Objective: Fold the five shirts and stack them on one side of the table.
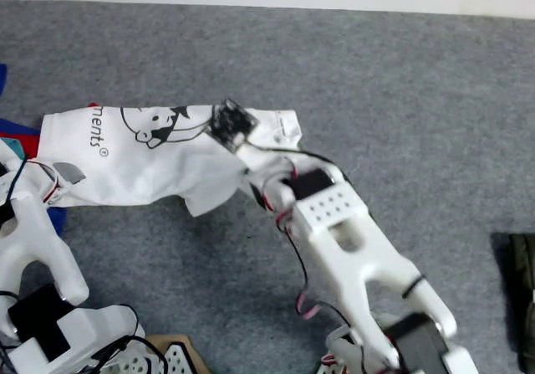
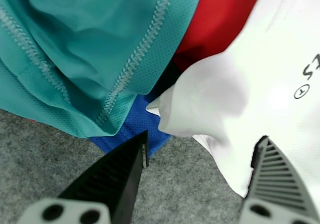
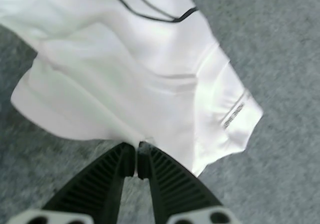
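White shirt (image 1: pixel 159 165) lies spread toward the left edge of the grey surface (image 1: pixel 401 81), with open room to its right. The closed right hand (image 3: pixel 136 154) pinches its hem. The left hand (image 2: pixel 202 144) is spread open over its other edge, beside the teal shirt (image 2: pixel 75 43), red shirt (image 2: pixel 220 18) and blue shirt (image 2: pixel 135 129).

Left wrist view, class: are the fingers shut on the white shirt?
No, the fingers stand wide apart, with grey table and the white shirt edge showing between them.

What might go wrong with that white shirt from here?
The right gripper is shut at the very edge of the white shirt, so the cloth may slip free. The open left gripper hangs close to the teal shirt and might catch that too.
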